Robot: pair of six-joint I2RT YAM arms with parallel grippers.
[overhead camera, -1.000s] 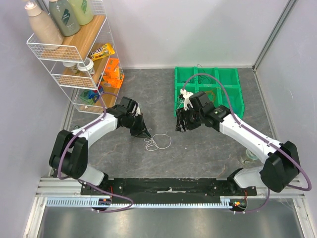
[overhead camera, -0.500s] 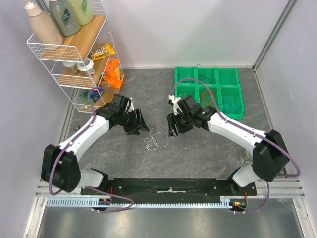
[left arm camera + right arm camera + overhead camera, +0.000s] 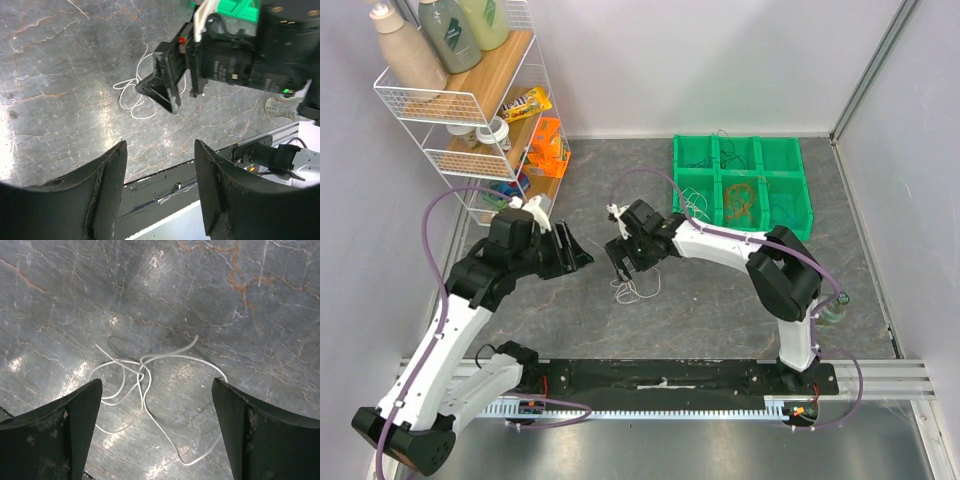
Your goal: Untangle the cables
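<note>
1. White cable (image 3: 638, 288) (image 3: 145, 385) (image 3: 134, 95): a loose loopy bunch lying on the table (image 3: 720, 300), in the same spot as a second ago.
2. Left gripper (image 3: 578, 258) (image 3: 160, 150): jaws part open, empty. It has drawn back leftward, clear of the cable.
3. Right gripper (image 3: 623, 262) (image 3: 156, 390): jaws wide, empty. It has swung left from beside the green bin (image 3: 788, 160) and now hangs directly over the cable.
4. Orange cable (image 3: 745, 195): in a near-row compartment of the bin, unchanged.
</note>
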